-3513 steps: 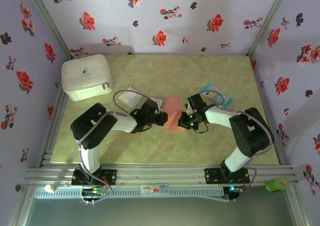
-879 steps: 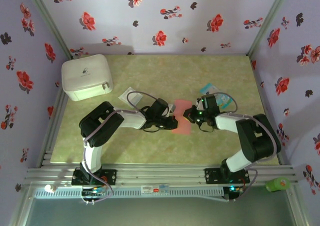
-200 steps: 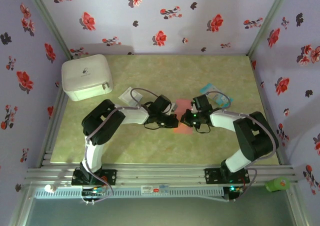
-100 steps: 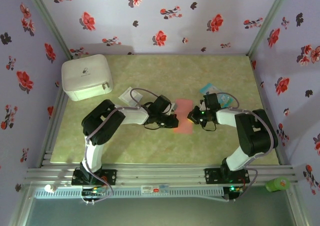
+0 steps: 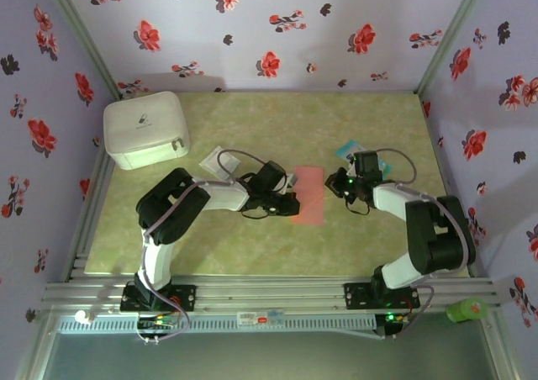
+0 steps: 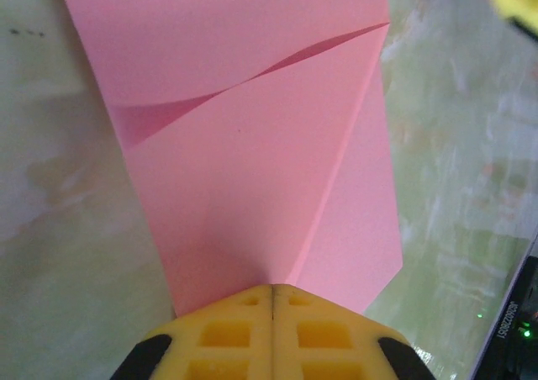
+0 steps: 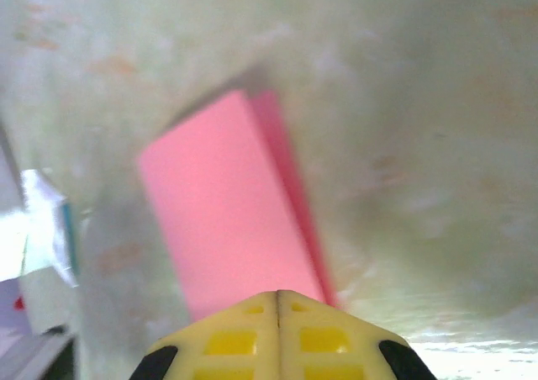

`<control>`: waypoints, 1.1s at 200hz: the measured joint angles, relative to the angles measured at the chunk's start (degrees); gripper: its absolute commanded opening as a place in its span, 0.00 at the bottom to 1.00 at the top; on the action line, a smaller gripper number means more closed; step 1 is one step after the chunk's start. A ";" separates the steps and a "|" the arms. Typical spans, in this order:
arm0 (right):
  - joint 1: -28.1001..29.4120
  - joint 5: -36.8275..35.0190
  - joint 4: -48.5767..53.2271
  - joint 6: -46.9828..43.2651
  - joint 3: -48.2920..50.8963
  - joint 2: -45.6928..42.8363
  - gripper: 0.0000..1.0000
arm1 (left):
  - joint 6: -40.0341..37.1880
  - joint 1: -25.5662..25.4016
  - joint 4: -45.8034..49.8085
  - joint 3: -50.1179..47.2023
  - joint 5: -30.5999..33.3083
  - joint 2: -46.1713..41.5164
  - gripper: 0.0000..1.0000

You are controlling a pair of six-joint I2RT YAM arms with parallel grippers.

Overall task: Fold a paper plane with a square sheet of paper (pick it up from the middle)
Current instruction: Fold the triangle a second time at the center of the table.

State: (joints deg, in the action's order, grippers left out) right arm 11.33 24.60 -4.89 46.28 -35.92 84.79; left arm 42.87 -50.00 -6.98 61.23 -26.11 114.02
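While the square sheet of paper (image 5: 308, 195) is lying partly folded on the table (image 5: 252, 128) between the two arms, its left edge is being met by the left gripper (image 5: 291, 205). The fingers are being held fully closed, though whether the edge is being pinched or merely pressed down cannot be told. The right gripper (image 5: 338, 184), likewise closed and empty, is being held just beside the sheet's right edge.

A crisp crease is being called for, judging by the task. The pinning pressure is best being kept steady while closed tips are being drawn along the fold line, so that the thin sheet is not being skewed or buckled.

Overhead, a plain pink rectangle is being shown. Through the left wrist camera a diagonal crease and a slightly lifted flap are being revealed — layers not yet flat. Through the right wrist camera a doubled right-hand edge is being shown, blurred.
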 measured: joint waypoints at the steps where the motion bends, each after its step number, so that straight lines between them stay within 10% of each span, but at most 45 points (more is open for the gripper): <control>1: 0.09 0.00 -0.13 0.00 0.04 -0.15 0.00 | 0.13 0.00 -0.07 -0.04 0.00 0.00 0.00; 220: 4.42 4.79 -2.80 -0.96 1.62 7.80 0.00 | 5.68 -0.24 -2.34 6.23 -4.24 0.35 0.04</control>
State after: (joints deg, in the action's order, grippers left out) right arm 15.75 29.39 -7.68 45.32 -34.30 92.60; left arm 48.56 -50.24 -9.32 67.46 -30.35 114.37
